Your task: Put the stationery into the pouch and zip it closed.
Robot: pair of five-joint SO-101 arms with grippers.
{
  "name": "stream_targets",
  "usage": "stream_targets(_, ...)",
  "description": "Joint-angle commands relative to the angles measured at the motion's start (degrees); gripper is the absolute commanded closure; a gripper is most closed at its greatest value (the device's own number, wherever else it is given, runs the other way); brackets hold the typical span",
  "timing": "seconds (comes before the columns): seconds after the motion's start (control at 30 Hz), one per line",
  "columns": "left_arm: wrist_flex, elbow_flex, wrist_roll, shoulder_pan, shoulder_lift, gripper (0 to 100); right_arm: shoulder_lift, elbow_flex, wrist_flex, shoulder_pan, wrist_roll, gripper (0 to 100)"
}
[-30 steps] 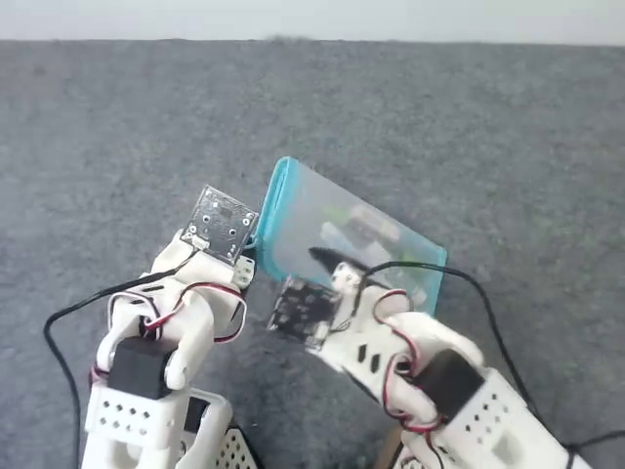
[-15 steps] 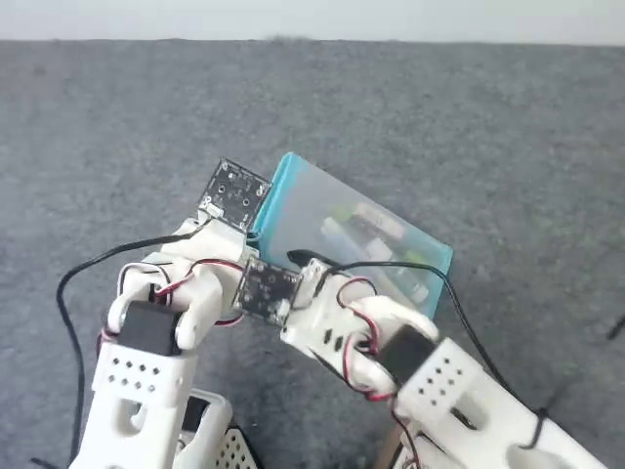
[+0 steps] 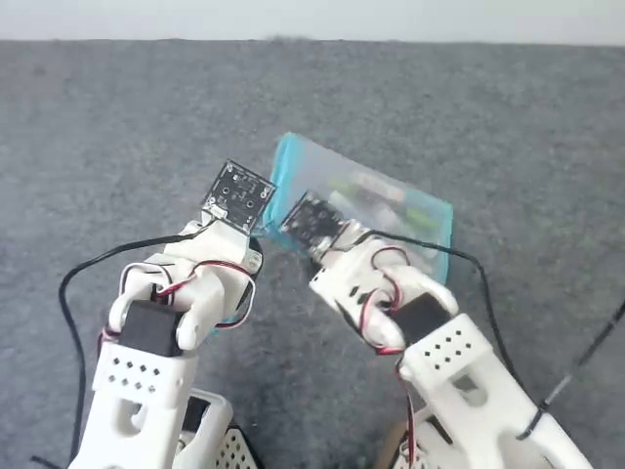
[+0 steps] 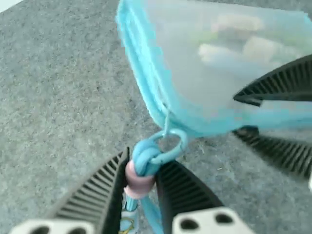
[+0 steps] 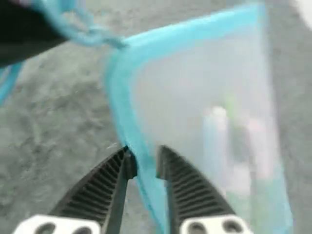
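Now, pouch (image 3: 391, 210): a see-through pouch with blue trim, held up above mid-desk and well short of the far edge. Its trimmed short end points toward the two arms.
Stationery (image 3: 376, 191): green and white pens inside the pouch, seen as pale blurred sticks through the wall in both wrist views.
Pull cord (image 4: 148, 158): a blue cord knotted to a small ring (image 4: 171, 141) that hangs off the pouch's near corner. A pink bead (image 4: 139, 184) sits on the cord just below the knot.
Left end effector (image 4: 144, 165): closed tight on the pull cord, fingers pinching it at the knot, just off the pouch's corner.
Right end effector (image 5: 144, 156): closed on the pouch's blue edge trim, one finger on each face, close to the corner where the cord hangs. The left wrist view shows its dark fingers straddling that same edge.
Zip: whether it is fully closed cannot be told.
Desk (image 3: 508, 117): grey, felt-like surface under everything.
Change, right arm: a second ago its wrist sat at the pouch's near long edge. It has since swung forward and now sits over the trimmed end, beside the left arm's wrist.
Change, pouch: it showed a broad tilted face earlier and now looks flatter and narrower. Its far corner has moved toward the desk's far edge.
Change, left arm: it edged forward slightly at first and has held there for the last half second.
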Motion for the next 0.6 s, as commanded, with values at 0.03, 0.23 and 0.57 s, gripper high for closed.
stream_targets(0.03,-0.1,-3.3,-1.0,0.4,0.0,99,-7.2,-4.3,2.0,5.1,-0.7,99.1)
stream_targets(0.23,-0.4,-2.5,-1.1,0.4,0.0,99,-18.8,-10.4,14.9,6.0,3.3,99.1)
stream_targets(0.57,-0.8,-1.0,-1.1,0.4,0.0,99,-28.4,-16.7,27.2,-1.5,9.5,99.1)
